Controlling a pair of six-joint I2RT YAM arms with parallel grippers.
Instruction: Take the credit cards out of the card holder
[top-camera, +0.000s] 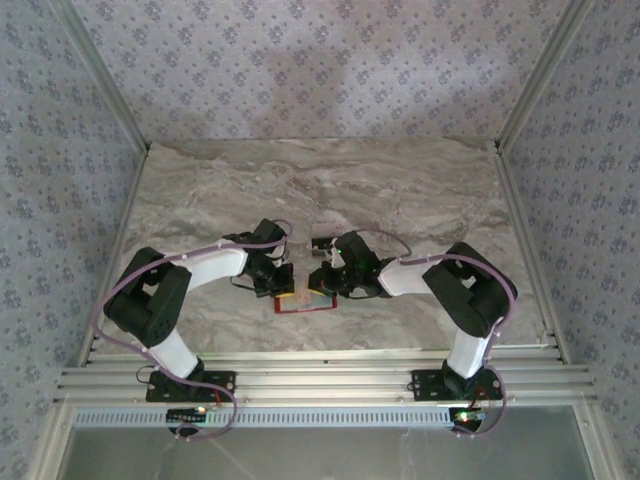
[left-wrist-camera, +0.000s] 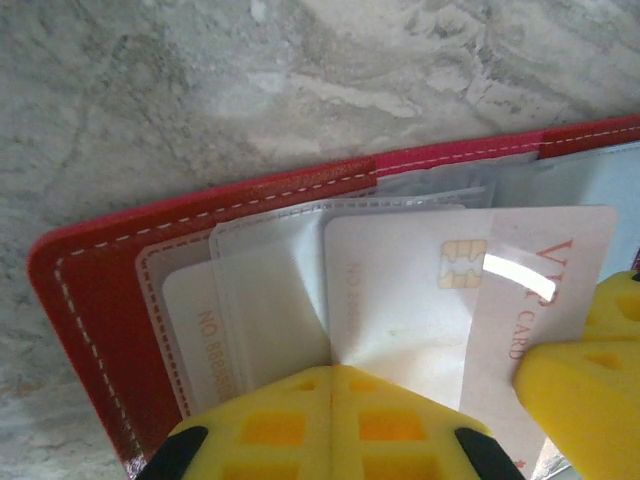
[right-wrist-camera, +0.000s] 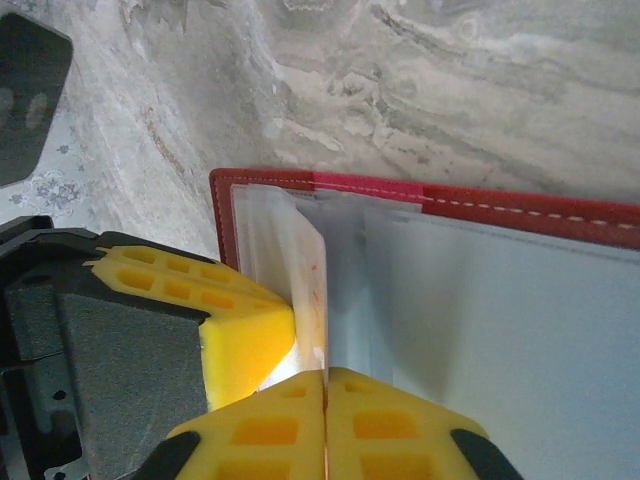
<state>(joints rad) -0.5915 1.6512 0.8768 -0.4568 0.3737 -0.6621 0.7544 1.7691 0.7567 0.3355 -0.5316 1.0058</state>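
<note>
Well, red card holder (left-wrist-camera: 90, 300) lies open — white credit card (left-wrist-camera: 400, 300) protruding.

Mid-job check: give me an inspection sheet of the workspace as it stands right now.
Surface: marbled grey table.
Job's things: red card holder lies open between the two arms. One credit card with a chip sticks partly out of its clear pocket. A second card sits in a pocket behind it.
Clutter: nothing seen.
End effectors: left end effector is shut, pinching the card holder's clear pocket. Right end effector is shut on the credit card's edge.
Cables: lavender cables run along both arms, away from the holder.
Surroundings: patterned walls on three sides; aluminium rails at the near edge.
</note>
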